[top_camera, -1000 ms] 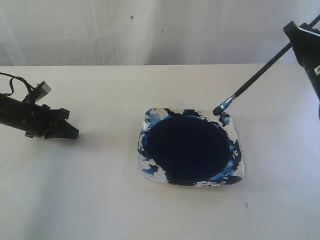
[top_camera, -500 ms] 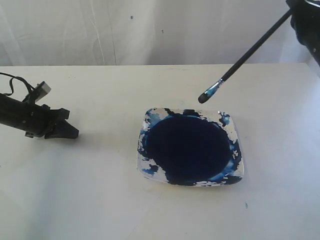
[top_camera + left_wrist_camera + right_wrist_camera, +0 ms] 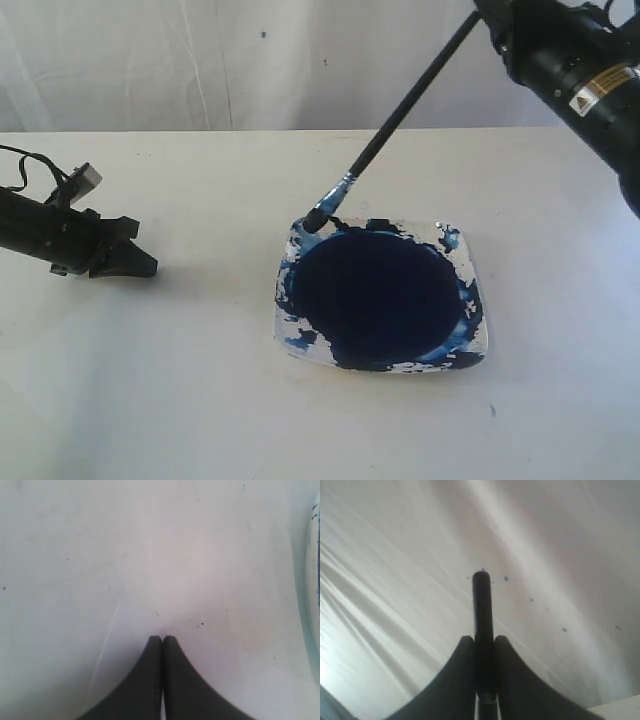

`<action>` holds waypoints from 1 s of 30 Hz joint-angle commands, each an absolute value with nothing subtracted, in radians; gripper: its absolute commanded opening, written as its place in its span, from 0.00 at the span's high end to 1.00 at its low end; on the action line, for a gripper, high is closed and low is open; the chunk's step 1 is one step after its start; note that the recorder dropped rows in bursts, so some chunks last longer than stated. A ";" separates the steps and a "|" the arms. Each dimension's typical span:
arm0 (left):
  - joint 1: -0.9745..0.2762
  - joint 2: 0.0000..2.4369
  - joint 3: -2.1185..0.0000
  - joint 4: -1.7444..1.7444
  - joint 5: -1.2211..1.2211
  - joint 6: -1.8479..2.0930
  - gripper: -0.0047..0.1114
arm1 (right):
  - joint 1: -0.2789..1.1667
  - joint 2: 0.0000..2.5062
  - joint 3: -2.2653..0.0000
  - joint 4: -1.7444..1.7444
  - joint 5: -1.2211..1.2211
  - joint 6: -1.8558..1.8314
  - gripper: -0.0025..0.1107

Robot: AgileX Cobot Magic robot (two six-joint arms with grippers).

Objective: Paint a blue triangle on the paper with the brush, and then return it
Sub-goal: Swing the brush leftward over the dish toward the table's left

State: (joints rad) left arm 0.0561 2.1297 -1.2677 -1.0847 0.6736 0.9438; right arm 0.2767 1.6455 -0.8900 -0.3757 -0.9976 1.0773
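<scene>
The brush (image 3: pixel 396 117) hangs on a slant, handle up toward the right and bristles down at the far left corner of the dish (image 3: pixel 478 300), right at the edge of the dark paint pool (image 3: pixel 380 295). Whether the tip touches the rim or sits just above it, I cannot tell.

It looks light and stiff: a thin black rod that should not bend, with only the small bristle tip soft. The smooth round handle could roll or slide between flat pads, and a hold far from the bristles makes the tip swing wide with any small wrist turn. A hold nearer the silver collar would likely steady it.

The right gripper (image 3: pixel 481 640) is clamped on the handle near its upper end, with a short stub sticking out past the fingers.

The left gripper (image 3: pixel 140 265) lies low on the table (image 3: pixel 200 400), well apart from the dish, jaws pressed together with nothing between them.

No blue strokes show on the white surface, so the painting looks not yet begun.
</scene>
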 commanded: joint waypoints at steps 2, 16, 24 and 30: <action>0.057 2.135 -1.268 -1.076 0.673 0.945 0.96 | 0.354 1.638 -0.943 -0.375 -0.992 1.081 0.98; 0.057 2.135 -1.268 -1.076 0.673 0.945 0.96 | 0.482 1.697 -0.968 -0.324 -0.987 1.081 0.98; 0.057 2.135 -1.268 -1.076 0.673 0.945 0.96 | 0.542 1.738 -0.968 -0.277 -0.996 1.086 0.98; 0.057 2.135 -1.268 -1.076 0.673 0.945 0.96 | 0.569 1.762 -0.970 -0.256 -1.003 1.084 0.98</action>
State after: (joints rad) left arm 0.0561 2.1297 -1.2677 -1.0847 0.6736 0.9438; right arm 0.5591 1.7564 -0.9637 -0.2689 -0.9811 1.0883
